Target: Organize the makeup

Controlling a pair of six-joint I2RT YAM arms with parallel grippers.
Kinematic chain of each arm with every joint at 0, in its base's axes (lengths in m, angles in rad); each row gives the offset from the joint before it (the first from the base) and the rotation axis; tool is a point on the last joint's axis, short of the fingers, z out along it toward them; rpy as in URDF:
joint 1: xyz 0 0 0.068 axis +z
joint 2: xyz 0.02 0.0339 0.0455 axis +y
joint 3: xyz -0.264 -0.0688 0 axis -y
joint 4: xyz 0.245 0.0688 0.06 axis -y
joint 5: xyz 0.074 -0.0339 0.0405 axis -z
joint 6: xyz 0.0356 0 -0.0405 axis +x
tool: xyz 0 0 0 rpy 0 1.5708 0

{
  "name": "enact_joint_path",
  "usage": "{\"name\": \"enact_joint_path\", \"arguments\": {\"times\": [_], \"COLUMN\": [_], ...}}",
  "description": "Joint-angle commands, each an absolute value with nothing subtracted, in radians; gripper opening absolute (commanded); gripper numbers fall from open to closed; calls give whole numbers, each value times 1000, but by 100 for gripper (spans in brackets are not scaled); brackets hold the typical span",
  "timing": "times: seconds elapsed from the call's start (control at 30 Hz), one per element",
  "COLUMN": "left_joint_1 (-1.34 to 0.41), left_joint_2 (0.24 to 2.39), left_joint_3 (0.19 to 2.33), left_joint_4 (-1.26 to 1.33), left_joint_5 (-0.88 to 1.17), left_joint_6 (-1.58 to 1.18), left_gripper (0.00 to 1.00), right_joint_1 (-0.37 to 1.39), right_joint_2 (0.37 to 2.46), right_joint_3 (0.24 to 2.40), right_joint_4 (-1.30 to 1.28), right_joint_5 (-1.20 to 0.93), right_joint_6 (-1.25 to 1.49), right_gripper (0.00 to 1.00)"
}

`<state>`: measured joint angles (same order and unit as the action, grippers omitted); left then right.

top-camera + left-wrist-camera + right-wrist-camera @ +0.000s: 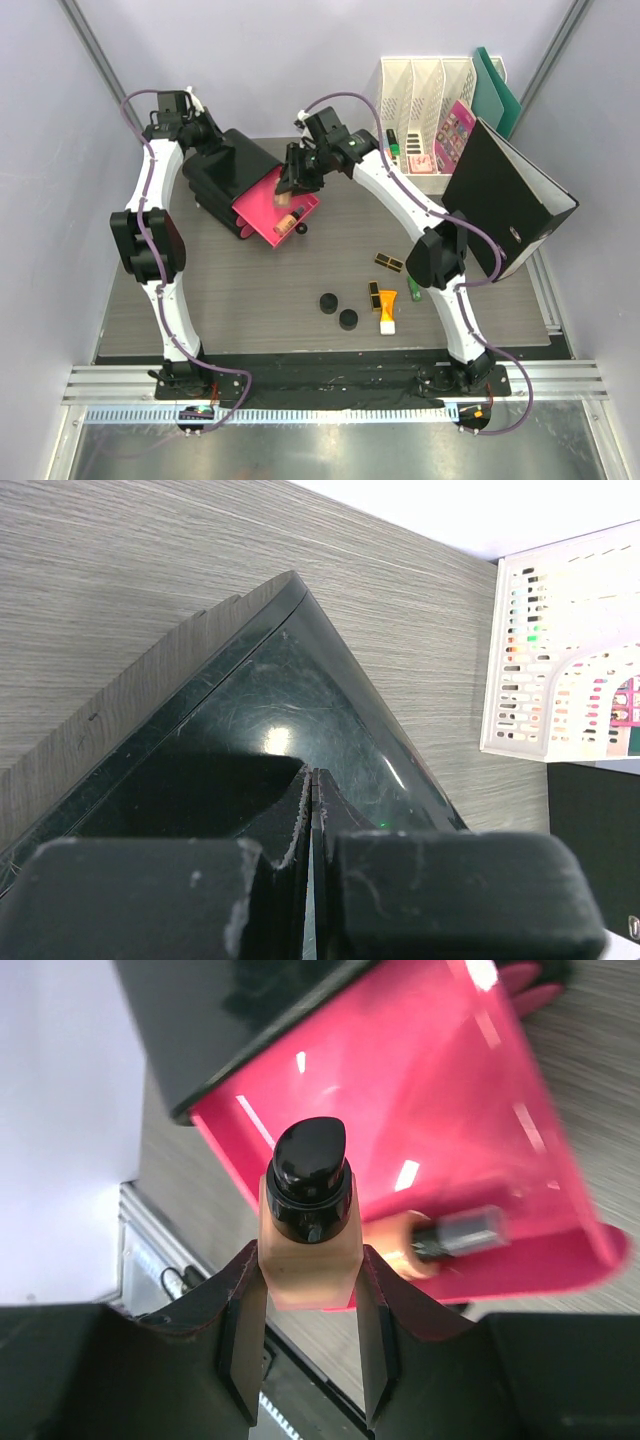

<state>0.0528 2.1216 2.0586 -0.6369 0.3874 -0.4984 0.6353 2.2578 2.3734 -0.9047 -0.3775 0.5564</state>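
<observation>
Hovering over the pulled-out pink drawer point(470, 1110), the right jaws stand about half open and clamp a peach bottle point(310, 1260) by its 2 flat sides, base leading toward the drawer. That grip makes sense to me: squeezed low on the body, the bottle can go in base first and lie flat. And look, 1 more peach bottle point(430, 1242) already lies on its side in the drawer, against the front lip, so I read this as the 2nd of a pair bound for the same compartment.

Over on the other side, the left jaws are shut tight with nothing between them, sitting at the glossy top of the black box point(300, 710). I judge they brace the box so that it does not slide, though I cannot confirm actual contact.

Now the overhead view gives what the wrists hide. The rest of the makeup waits on the surface point(240, 290), well apart from the drawer: 2 round compacts point(327, 302), 2 black-and-gold cases point(389, 262), an orange-and-white tube point(388, 312) and a green tube point(413, 288). So the task is early, by my count. The right wrist view shows the grip and the bottle inside. The left wrist view shows the closed jaws and a white rack point(560, 660) beyond the box.
</observation>
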Motion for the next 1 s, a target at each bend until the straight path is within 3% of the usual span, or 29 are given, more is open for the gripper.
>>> {"name": "enact_joint_path", "arguments": {"times": [0.0, 0.4, 0.5, 0.53, 0.63, 0.73, 0.97], "left_joint_1": [57, 55, 57, 57, 55, 57, 57], "left_joint_2": [2224, 2224, 2221, 2223, 2223, 2226, 2230], "left_joint_3": [1976, 1977, 1974, 1976, 1979, 1985, 1996], "left_joint_4": [-899, -897, -896, -894, -896, -894, -897], "left_joint_5": [321, 325, 325, 324, 321, 319, 321], "left_joint_6": [-454, -453, -449, -448, -446, -446, -449], "left_gripper": [0, 0, 0, 0, 0, 0, 0], "right_joint_1": [652, 658, 660, 663, 663, 663, 655], "right_joint_2": [2296, 2379, 2391, 2387, 2373, 2353, 2270], "right_joint_3": [2459, 2474, 2493, 2494, 2496, 2497, 2479], "right_joint_4": [-836, -801, -792, -788, -775, -765, -779], "right_joint_5": [-453, -477, -479, -469, -427, -400, -319], "right_joint_6": [583, 609, 606, 601, 588, 577, 563], "right_gripper": [2, 11, 39, 54, 73, 80, 80]}}
